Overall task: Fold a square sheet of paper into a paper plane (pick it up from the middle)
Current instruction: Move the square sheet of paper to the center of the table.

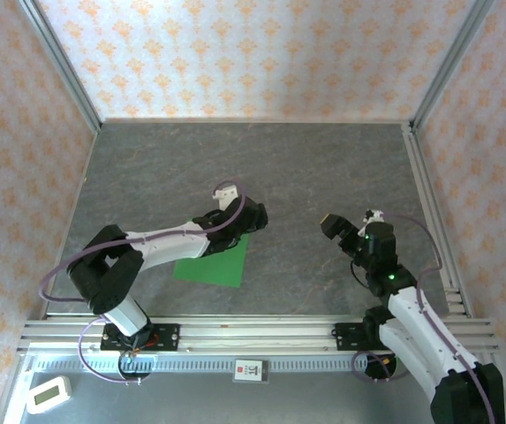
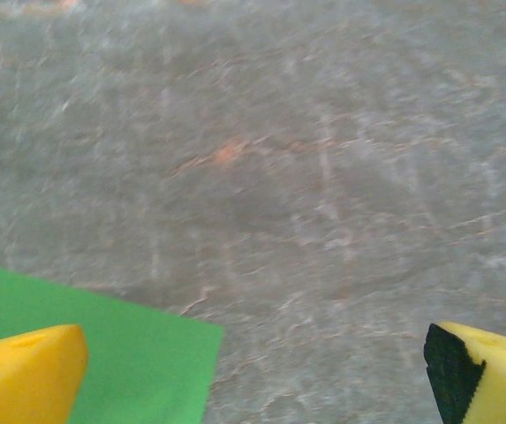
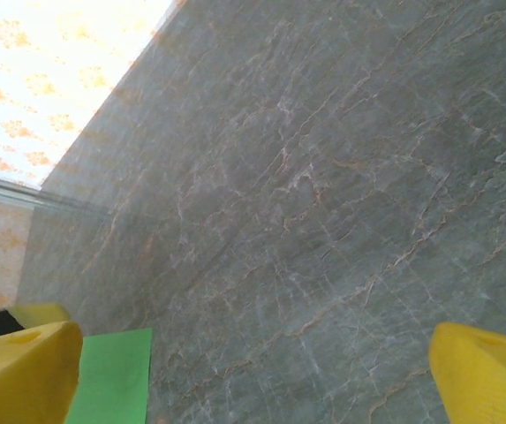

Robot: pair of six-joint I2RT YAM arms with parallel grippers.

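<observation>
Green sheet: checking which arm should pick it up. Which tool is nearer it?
The left tool, at the sheet's far right corner; the right tool is apart over bare table.

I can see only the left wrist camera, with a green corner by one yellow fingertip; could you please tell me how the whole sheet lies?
Observer: In the top view the square sheet of paper lies flat on the table near its front edge, with no fold that I can see. Its far side is under the left arm.
Operator: Thank you. Where is the right hand?
Observer: The right hand hangs open to the right of the sheet, well apart from it.
Operator: Can its camera see the paper?
Observer: Yes, a green corner sits at the bottom left of the right wrist view, beside one yellow fingertip.
</observation>
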